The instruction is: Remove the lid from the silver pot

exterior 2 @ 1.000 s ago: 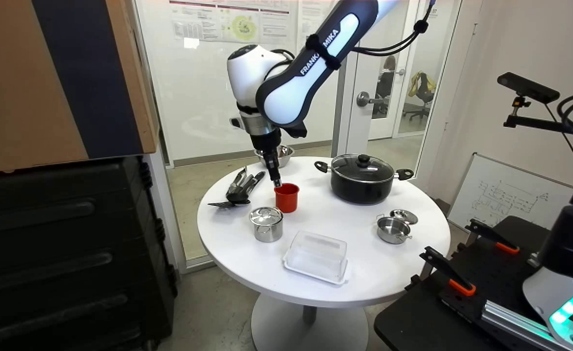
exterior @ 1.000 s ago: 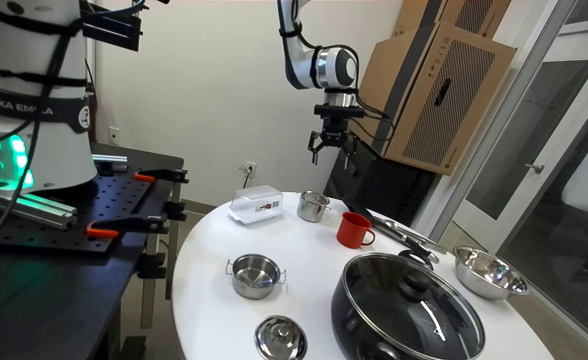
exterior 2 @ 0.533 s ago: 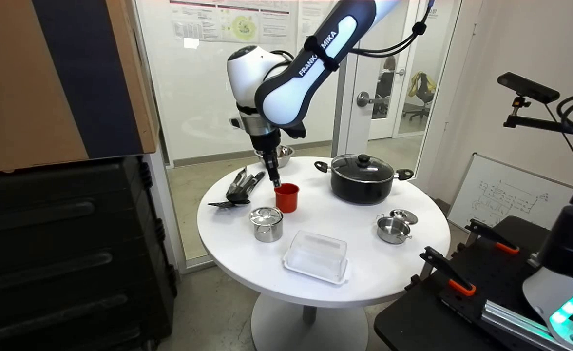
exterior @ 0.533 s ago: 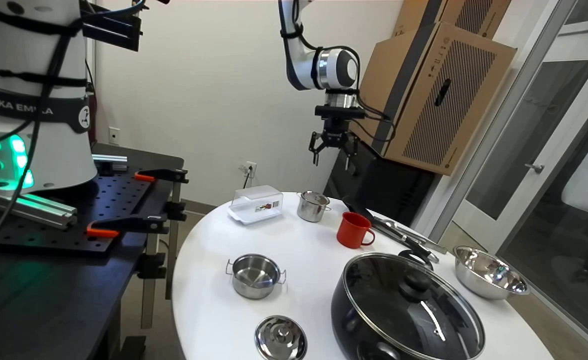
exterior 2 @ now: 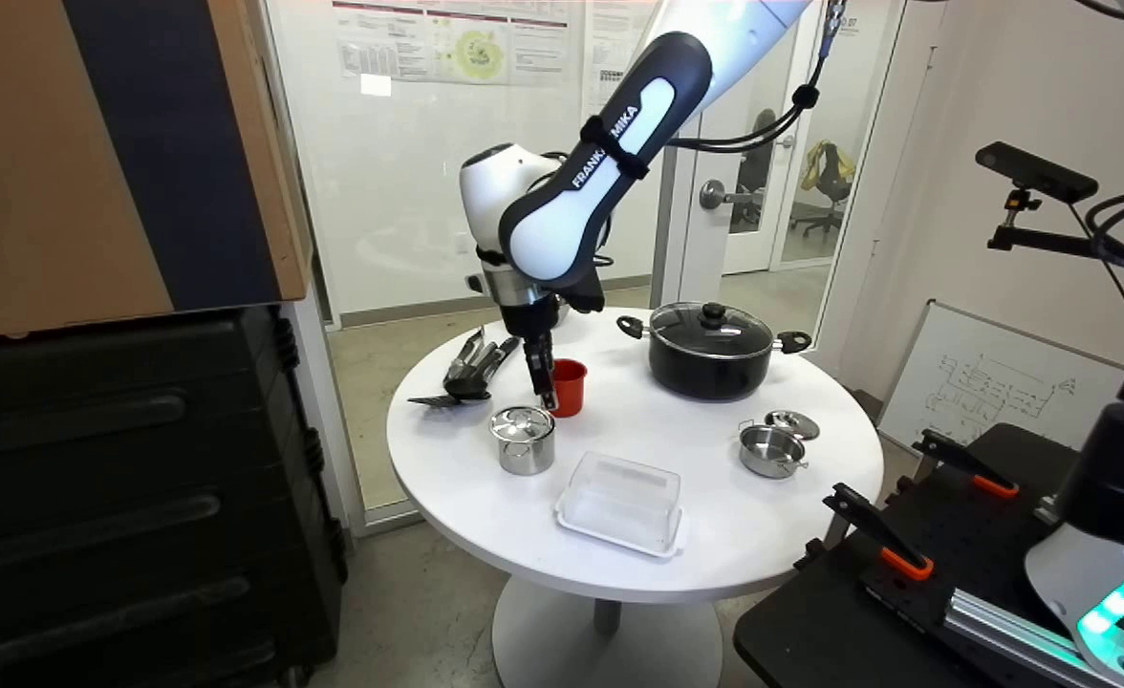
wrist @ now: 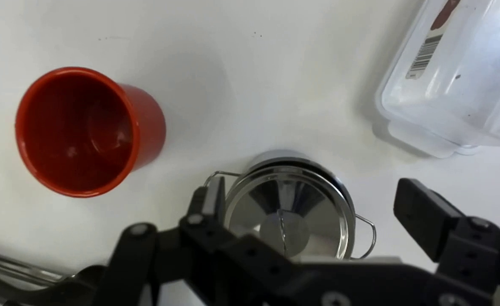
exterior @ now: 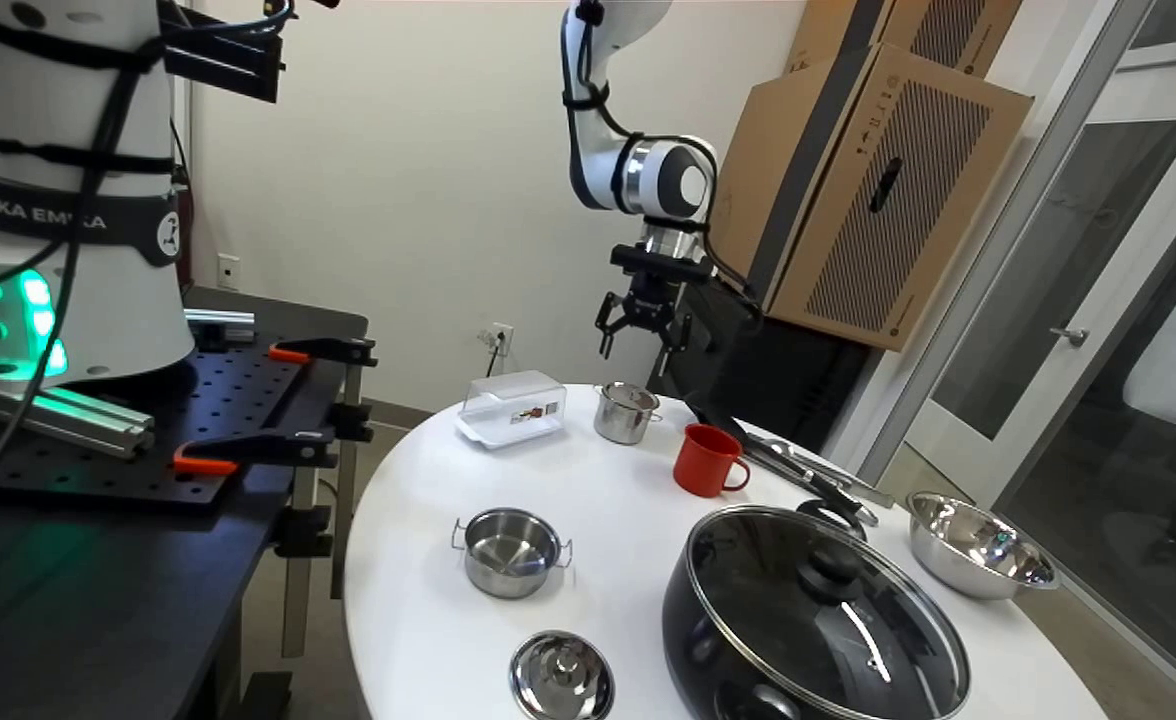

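The small silver pot (exterior: 620,424) stands upright on the white table beside the red mug; it also shows in an exterior view (exterior 2: 527,457). Its round silvery lid (exterior 2: 522,421) sits on its mouth. In the wrist view the lid (wrist: 309,204) has a thin upright grip in its middle, and a dark gap shows along the far rim. My gripper (wrist: 313,199) is open and empty, with the lid between its fingers in that view. Both exterior views show the gripper (exterior: 635,353) above the table, over the pot's area, apart from the lid. Its linkage hides the lid's near edge.
The red mug (wrist: 78,131) stands close to the pot. A clear plastic box (wrist: 458,85) is on the other side. Black utensils (exterior 2: 471,373), a large black pan (exterior: 818,620), an open steel pot (exterior: 511,555), a loose lid (exterior: 562,676) and a steel bowl (exterior: 978,545) share the table.
My gripper has moved down and towards the silver pot, and it is tilted a little more. It stays open. The pot, its lid and the other objects have not moved.
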`<state>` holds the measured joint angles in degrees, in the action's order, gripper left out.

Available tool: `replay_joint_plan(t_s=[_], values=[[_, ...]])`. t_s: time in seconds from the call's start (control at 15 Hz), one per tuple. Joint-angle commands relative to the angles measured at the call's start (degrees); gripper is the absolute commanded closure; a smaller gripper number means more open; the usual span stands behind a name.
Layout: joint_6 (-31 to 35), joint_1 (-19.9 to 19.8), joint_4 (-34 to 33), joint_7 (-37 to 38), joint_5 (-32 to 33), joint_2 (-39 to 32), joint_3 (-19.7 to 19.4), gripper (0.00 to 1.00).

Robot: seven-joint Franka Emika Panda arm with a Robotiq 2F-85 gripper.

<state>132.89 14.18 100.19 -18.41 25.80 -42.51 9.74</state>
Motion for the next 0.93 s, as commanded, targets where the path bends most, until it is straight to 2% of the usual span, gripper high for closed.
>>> replay_joint_plan(t_s=[0.0, 0.53, 0.87], values=[[0.63, -0.22, -3.97, -2.47, -1.73, -3.61, 0.18, 0.0], [-0.63, 0.04, -11.86, -12.97, -1.29, -9.58, 2.09, 0.0], [-1.25, -0.1, -14.64, -15.79, -1.81, -12.09, 2.33, 0.0]])
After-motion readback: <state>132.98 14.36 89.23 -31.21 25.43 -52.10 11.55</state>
